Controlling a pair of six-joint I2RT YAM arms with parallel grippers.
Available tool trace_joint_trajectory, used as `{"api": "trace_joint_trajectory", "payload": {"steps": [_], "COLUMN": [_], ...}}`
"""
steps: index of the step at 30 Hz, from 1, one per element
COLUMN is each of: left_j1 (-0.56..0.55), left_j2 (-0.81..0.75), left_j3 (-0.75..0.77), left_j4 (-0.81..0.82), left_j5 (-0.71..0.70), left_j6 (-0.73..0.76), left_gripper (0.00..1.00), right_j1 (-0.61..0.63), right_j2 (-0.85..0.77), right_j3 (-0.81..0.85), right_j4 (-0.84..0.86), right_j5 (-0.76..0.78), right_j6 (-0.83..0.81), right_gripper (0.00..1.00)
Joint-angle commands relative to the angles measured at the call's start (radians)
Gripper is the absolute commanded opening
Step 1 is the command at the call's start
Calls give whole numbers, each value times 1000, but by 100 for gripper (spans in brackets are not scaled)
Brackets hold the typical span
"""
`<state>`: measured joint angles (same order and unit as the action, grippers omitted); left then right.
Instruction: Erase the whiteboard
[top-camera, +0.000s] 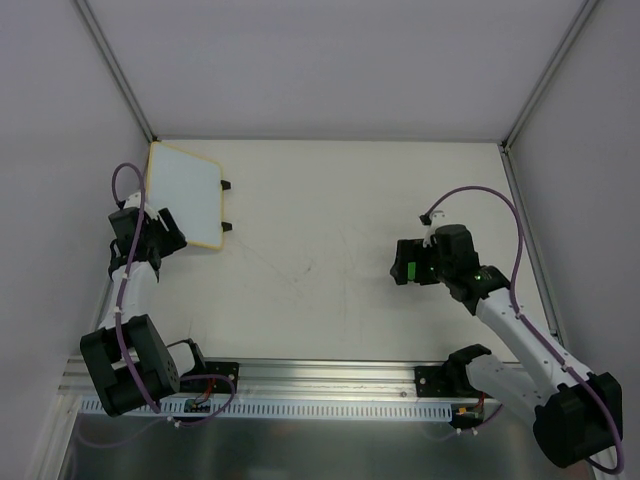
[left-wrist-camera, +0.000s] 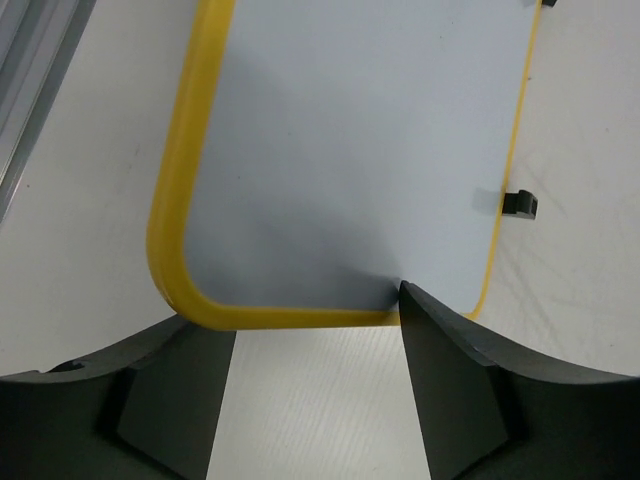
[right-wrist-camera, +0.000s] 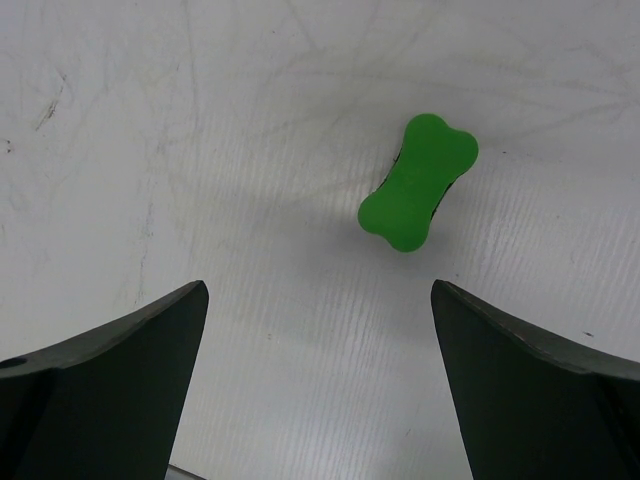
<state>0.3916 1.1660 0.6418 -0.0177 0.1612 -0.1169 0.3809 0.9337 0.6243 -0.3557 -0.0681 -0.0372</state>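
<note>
The whiteboard (top-camera: 185, 192) has a yellow frame and lies at the far left of the table; its surface (left-wrist-camera: 350, 140) shows no marks. My left gripper (top-camera: 163, 243) is open at the board's near edge, its jaws apart, and its right fingertip (left-wrist-camera: 412, 300) overlaps the yellow frame (left-wrist-camera: 185, 180). The green bone-shaped eraser (right-wrist-camera: 418, 180) lies on the table just ahead of my right gripper (right-wrist-camera: 318, 288), which is open and empty above it. In the top view a bit of the eraser's green (top-camera: 410, 270) shows under the right gripper (top-camera: 402, 262).
Two black clips (top-camera: 226, 186) stick out from the board's right side; one shows in the left wrist view (left-wrist-camera: 519, 203). The enclosure's walls and metal posts (top-camera: 115, 70) stand close behind the board. The white table (top-camera: 320, 250) lies between the arms.
</note>
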Motion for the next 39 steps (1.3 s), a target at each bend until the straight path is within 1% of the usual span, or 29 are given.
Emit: {"api": "trace_joint_trajectory", "payload": {"steps": [1,6,7,8,9,16,19,25,26,27,28,30,33,34,36,39], "left_j1": [-8,-7,-7,-7,-7,-7,-8,-14,-22,-28,-36,-63,-111,-125,-160,-184], "left_j2": [-19,-54,-61,-69,-78,-193,-238,-302,-308,-313,-325,-336,-347,-354,-362,-374], "left_j3": [2,5,7,12,15,59,105,255,310,341,370,475,620,656,753,860], "left_j4": [-50,-62,-65,-76,-80,-161,-220,-341,-375,-390,-404,-450,-491,-513,-530,-551], "left_j5": [-17,-29,-34,-37,-41,-74,-97,-117,-114,-112,-109,-100,-69,-59,-37,-6], "left_j6": [25,20,19,14,14,-7,-7,-30,-33,-33,-33,-23,5,14,31,37], "left_gripper": [68,77,84,96,99,99,99,99,99,99,99,99,99,99,99,99], "right_j1": [-5,-5,-5,-5,-5,-5,-5,-4,-5,-7,-5,-5,-5,-5,-5,-5], "right_j2": [-32,-39,-44,-44,-52,-99,-113,-104,-102,-95,-90,-90,-92,-90,-91,-102], "right_j3": [-3,5,9,14,28,115,202,437,469,536,569,656,739,791,839,913], "right_j4": [8,6,4,-3,-8,-74,-130,-235,-255,-264,-272,-279,-279,-279,-278,-276], "right_j5": [2,-9,-10,-10,-12,48,116,258,283,321,341,382,444,453,474,490], "right_j6": [11,14,16,19,20,22,4,-64,-90,-104,-116,-171,-248,-268,-309,-340], "right_gripper": [99,99,99,99,99,99,99,99,99,99,99,99,99,99,99,99]}}
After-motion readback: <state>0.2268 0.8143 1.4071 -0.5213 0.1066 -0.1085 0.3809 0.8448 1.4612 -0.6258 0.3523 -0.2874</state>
